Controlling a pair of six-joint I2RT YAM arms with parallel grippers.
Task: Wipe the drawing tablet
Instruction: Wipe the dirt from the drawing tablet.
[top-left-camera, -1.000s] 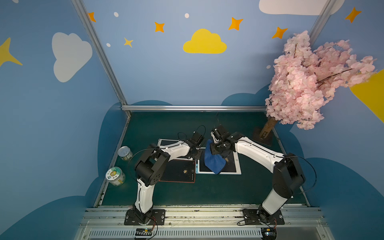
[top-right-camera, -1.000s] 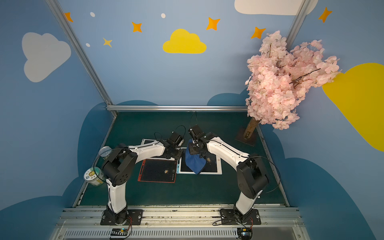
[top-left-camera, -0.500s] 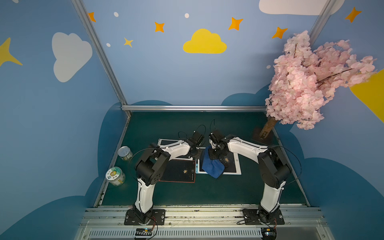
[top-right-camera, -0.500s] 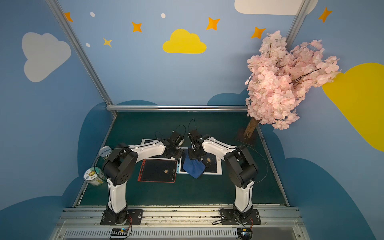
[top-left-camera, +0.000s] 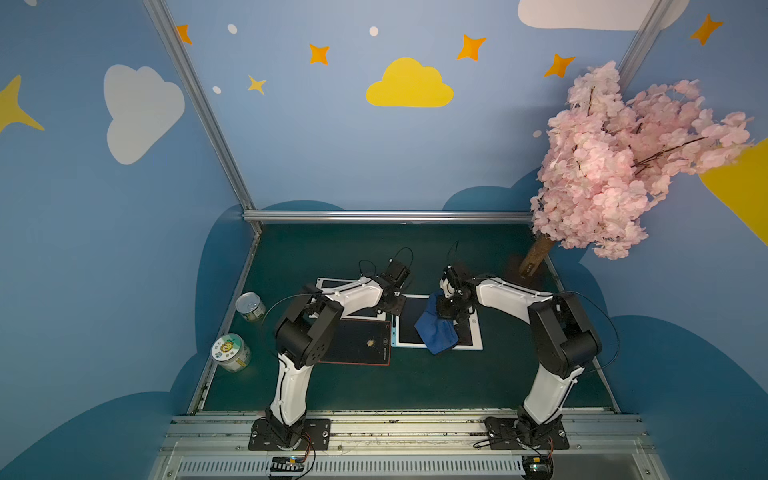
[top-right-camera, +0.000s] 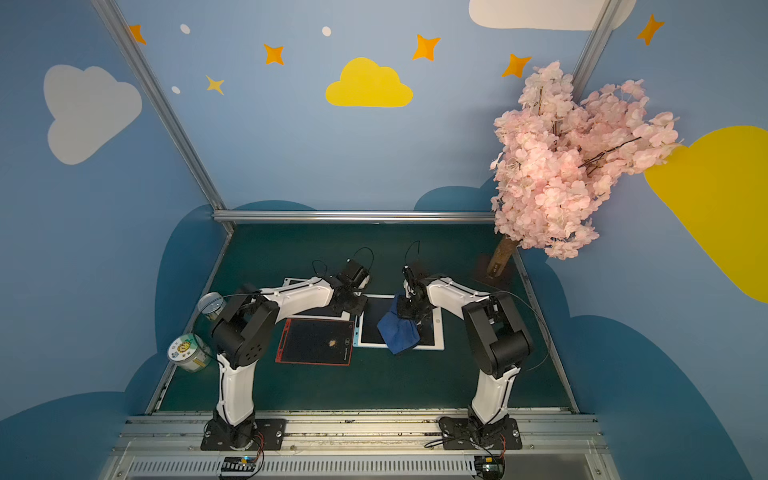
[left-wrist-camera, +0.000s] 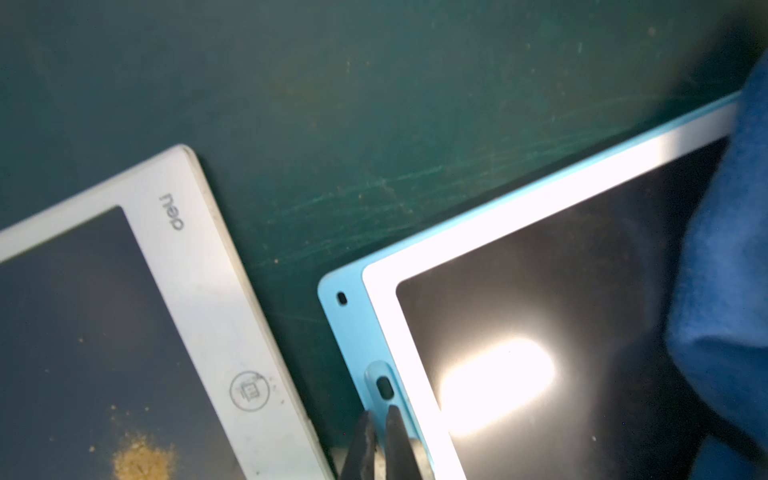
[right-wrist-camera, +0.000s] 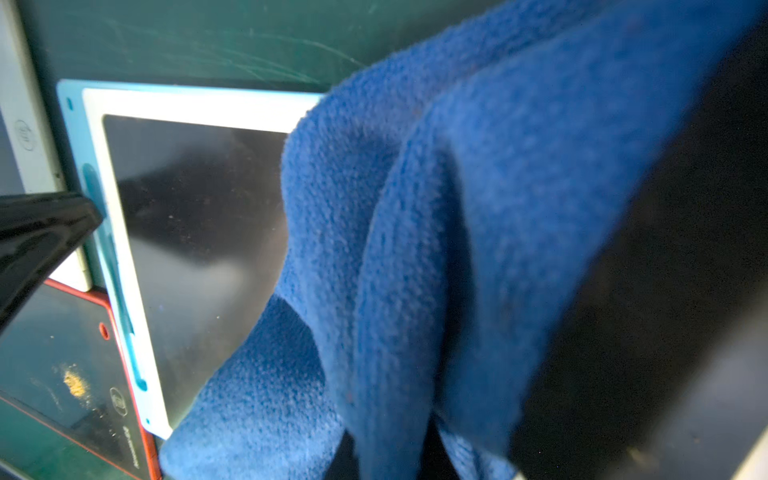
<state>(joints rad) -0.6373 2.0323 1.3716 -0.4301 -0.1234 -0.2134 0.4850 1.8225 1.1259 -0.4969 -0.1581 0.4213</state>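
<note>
My right gripper (top-left-camera: 452, 308) is clamped tight on the fleecy blue cloth (top-left-camera: 436, 332), low over the white-framed, pale-blue-edged drawing tablet (top-left-camera: 407, 322).

The cloth drapes from my closed jaws onto the tablet, which lies flat on the green desk (top-left-camera: 415, 382) between my two arms, its long axis running from one arm to the other. Bare dark screen stretches from the cloth toward my left gripper (left-wrist-camera: 380, 436), which is pinched together on nothing, tips at the tablet's blue side rail. I judge the next stroke sweeps the other way, and my right arm is the one placed for it.
</note>
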